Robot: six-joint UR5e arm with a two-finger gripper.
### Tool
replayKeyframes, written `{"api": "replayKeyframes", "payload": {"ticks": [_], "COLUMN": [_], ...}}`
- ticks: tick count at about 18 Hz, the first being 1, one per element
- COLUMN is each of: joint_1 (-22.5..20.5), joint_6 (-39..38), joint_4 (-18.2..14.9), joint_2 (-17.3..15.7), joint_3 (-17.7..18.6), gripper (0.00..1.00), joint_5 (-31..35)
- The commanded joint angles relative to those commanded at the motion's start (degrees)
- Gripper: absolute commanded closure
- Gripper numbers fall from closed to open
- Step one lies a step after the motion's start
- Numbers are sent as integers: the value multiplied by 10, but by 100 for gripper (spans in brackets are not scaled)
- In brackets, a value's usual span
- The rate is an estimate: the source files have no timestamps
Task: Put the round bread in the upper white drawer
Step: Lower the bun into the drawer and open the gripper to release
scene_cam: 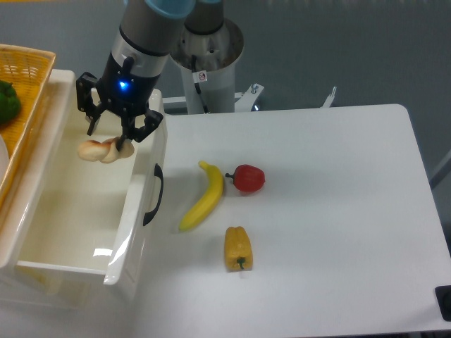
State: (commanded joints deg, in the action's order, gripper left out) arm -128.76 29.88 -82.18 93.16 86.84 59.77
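Gripper [107, 137] over upper white drawer [141, 211], fingers spread wide; round bread [103, 149], pale and lumpy, just below the tips, contact unclear. Glossy deep-sided box, black curved handle. At 3 o'clock on the white table [338, 211]: smooth banana [203, 204], red pepper [247, 178].
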Motion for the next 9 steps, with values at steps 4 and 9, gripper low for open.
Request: {"api": "replayKeyframes", "payload": {"ticks": [4,9], "joint_1": [3,11], "joint_6": [2,1], "joint_4": [2,2], "joint_2": [5,8], "joint_3": [0,-1], "gripper": [39,39], "joint_5": [0,1]}}
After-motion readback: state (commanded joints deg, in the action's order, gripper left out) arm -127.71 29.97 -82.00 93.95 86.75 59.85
